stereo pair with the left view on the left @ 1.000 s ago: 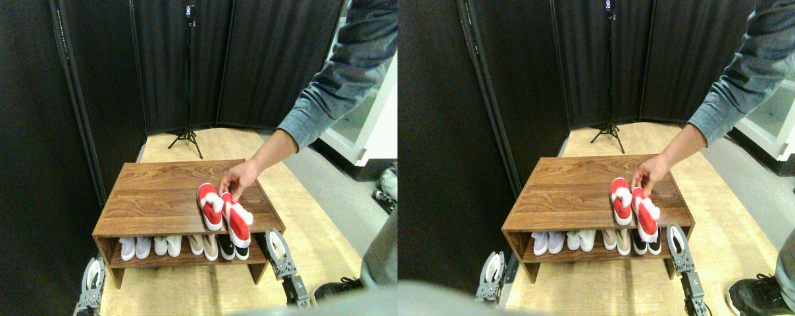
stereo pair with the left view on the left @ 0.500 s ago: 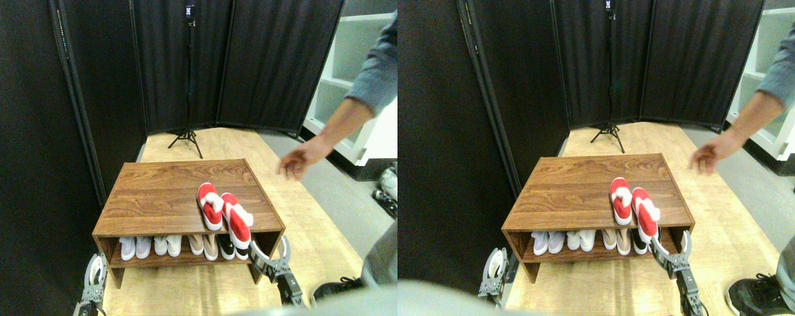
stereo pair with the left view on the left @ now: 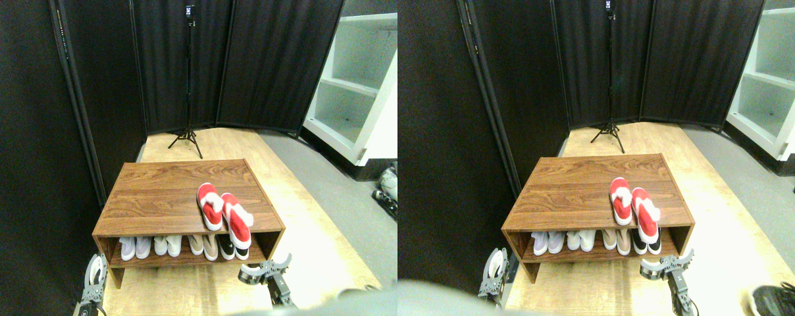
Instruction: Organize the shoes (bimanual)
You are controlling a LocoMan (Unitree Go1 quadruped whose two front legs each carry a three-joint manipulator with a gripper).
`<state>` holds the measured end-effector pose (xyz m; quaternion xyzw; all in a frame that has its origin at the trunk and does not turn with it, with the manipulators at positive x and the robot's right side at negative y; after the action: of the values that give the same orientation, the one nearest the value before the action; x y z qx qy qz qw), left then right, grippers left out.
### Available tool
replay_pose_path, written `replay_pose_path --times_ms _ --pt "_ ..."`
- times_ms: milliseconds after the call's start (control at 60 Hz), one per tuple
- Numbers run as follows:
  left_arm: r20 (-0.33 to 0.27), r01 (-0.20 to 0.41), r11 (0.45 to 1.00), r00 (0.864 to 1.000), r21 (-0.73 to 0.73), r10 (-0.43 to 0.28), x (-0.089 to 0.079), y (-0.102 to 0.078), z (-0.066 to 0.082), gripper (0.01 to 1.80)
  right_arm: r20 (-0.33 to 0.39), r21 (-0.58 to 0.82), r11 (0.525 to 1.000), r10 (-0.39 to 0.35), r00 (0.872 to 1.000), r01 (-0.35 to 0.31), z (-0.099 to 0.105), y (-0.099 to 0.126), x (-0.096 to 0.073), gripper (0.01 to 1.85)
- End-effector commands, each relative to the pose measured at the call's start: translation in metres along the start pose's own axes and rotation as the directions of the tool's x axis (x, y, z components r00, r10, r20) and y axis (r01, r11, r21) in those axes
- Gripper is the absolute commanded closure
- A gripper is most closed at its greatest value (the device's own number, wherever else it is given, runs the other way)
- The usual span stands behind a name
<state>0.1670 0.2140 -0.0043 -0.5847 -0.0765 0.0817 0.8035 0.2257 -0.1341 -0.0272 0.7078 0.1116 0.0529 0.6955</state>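
Two red slip-on shoes with white fluffy lining lie side by side on the right part of the wooden rack's top. The left shoe lies wholly on the top. The right shoe hangs over the front edge with its toe. My right gripper is low in front of the rack's right corner, below the red shoes, jaws spread open and turned sideways, holding nothing. My left gripper stands by the rack's front left corner, away from the shoes.
The rack's lower shelf holds a row of white, beige and black shoes. Black folding screens and a tripod stand behind. A white shelf unit is at the right. Wood floor surrounds the rack.
The person's hand let go of the red shoes and left the view. My right gripper dropped lower and turned sideways with its jaws spread. The red shoes have not moved.
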Motion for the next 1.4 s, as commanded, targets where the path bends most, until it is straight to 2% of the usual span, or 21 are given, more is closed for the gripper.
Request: replay_pose_path --times_ms 17,233,400,617,783,867,967,983,1050,1167,1400 --pt "0.014 0.048 0.999 0.999 0.015 -0.048 0.002 -0.009 0.003 1.80 0.008 0.046 0.999 0.009 1.000 -0.009 -0.004 -0.007 0.016 0.16" --pt "0.027 0.045 0.999 0.999 0.030 -0.046 -0.001 -0.009 0.005 1.80 -0.012 0.049 0.998 -0.040 0.999 0.040 -0.008 -0.025 0.045 0.20" --pt "0.035 0.050 0.998 0.998 0.032 -0.051 -0.004 -0.010 0.005 1.80 -0.070 0.046 0.997 -0.062 0.996 0.065 -0.013 -0.035 0.073 0.21" --pt "0.028 0.056 0.998 0.998 0.043 -0.057 -0.004 -0.010 0.005 1.80 -0.097 0.041 0.994 -0.093 0.991 0.098 -0.017 -0.041 0.097 0.26" --pt "0.030 0.049 0.998 0.998 0.033 -0.050 -0.003 -0.009 0.005 1.80 -0.095 0.022 0.993 -0.110 0.989 0.113 -0.016 -0.046 0.107 0.31" --pt "0.037 0.045 0.998 0.998 0.035 -0.046 -0.003 -0.008 0.005 1.80 -0.098 0.024 0.993 -0.109 0.989 0.112 -0.016 -0.042 0.102 0.27" --pt "0.042 0.043 0.998 0.998 0.043 -0.045 -0.003 -0.008 0.005 1.80 -0.099 -0.006 0.998 -0.068 0.993 0.068 -0.017 -0.024 0.081 0.19" --pt "0.042 0.043 0.998 0.998 0.043 -0.045 -0.003 -0.008 0.005 1.80 -0.099 -0.006 0.998 -0.068 0.993 0.068 -0.017 -0.024 0.081 0.19" --pt "0.046 0.041 0.998 0.998 0.040 -0.043 -0.004 -0.008 0.006 1.80 -0.117 -0.024 0.999 -0.024 0.993 0.021 -0.018 -0.009 0.062 0.24" --pt "0.047 0.042 0.999 0.998 0.034 -0.043 -0.003 -0.008 0.005 1.80 -0.138 -0.051 0.998 0.023 0.990 -0.030 -0.018 0.009 0.037 0.20" --pt "0.033 0.048 0.998 0.998 0.032 -0.049 0.002 -0.010 0.003 1.80 -0.144 -0.036 0.997 0.069 0.987 -0.075 -0.002 0.027 0.007 0.29"
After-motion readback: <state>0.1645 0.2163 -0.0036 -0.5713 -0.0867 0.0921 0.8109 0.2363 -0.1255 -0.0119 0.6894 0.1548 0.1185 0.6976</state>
